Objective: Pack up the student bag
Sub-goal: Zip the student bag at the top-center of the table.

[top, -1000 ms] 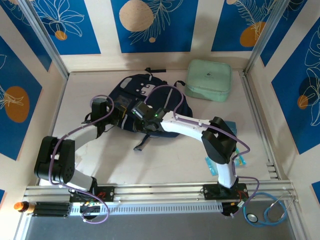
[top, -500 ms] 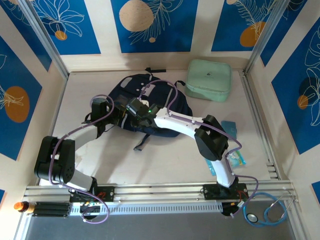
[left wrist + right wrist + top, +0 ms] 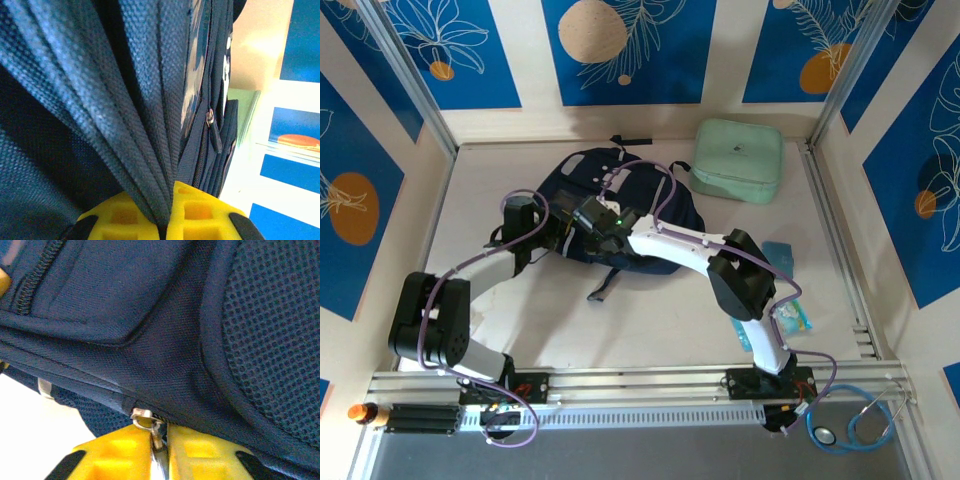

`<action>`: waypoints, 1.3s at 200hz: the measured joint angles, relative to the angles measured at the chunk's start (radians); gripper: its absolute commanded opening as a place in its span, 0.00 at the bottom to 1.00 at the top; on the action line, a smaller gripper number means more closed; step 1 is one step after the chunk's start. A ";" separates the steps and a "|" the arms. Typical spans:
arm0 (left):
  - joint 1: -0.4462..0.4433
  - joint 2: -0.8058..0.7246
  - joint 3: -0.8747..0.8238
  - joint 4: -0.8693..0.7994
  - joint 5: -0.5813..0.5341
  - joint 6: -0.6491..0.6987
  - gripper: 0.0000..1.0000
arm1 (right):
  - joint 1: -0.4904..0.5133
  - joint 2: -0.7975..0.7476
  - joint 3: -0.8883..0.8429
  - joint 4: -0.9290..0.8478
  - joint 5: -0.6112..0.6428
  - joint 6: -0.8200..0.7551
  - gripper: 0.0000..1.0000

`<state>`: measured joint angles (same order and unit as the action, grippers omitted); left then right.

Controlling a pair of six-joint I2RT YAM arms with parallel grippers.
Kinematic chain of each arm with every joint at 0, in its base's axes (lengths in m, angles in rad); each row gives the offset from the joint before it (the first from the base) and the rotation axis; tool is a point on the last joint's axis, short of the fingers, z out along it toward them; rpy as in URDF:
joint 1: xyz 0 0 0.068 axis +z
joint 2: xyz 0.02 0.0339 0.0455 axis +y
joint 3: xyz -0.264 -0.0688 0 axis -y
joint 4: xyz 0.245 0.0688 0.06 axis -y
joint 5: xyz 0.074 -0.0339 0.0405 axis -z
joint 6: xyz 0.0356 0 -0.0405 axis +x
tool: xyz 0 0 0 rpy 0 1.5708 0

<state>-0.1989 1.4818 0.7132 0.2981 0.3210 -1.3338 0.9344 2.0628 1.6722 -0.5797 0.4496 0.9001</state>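
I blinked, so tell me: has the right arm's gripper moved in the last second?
Yes. The right gripper slid slightly across the student bag, toward the back of the table.

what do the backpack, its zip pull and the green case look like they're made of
The student bag: matte navy woven fabric, its coarse weave showing. Its zip pull: probably metal, silvery and glinting. The green case: smooth and matte, perhaps moulded fabric; hard to tell from this far.

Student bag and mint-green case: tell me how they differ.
The student bag is dark navy; the mint-green case is pale green. The student bag is larger and slumped, with black straps; the mint-green case is a neat rounded square. Both lie on the table.
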 measured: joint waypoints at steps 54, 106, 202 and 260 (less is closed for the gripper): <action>-0.010 0.016 0.002 -0.002 0.004 0.000 0.00 | -0.006 -0.066 -0.116 0.055 -0.001 -0.013 0.11; -0.011 0.032 0.019 -0.002 0.011 0.008 0.00 | -0.017 -0.153 -0.240 0.061 0.014 -0.034 0.10; 0.008 0.069 0.039 -0.022 0.011 0.064 0.20 | -0.057 -0.325 -0.463 0.019 0.128 -0.014 0.00; 0.044 0.036 0.026 -0.066 -0.029 0.156 0.54 | -0.058 -0.279 -0.337 0.004 0.065 -0.098 0.00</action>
<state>-0.1547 1.5181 0.7387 0.2317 0.2920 -1.1774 0.8764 1.7836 1.3354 -0.5758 0.5148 0.8017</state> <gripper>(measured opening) 0.499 0.056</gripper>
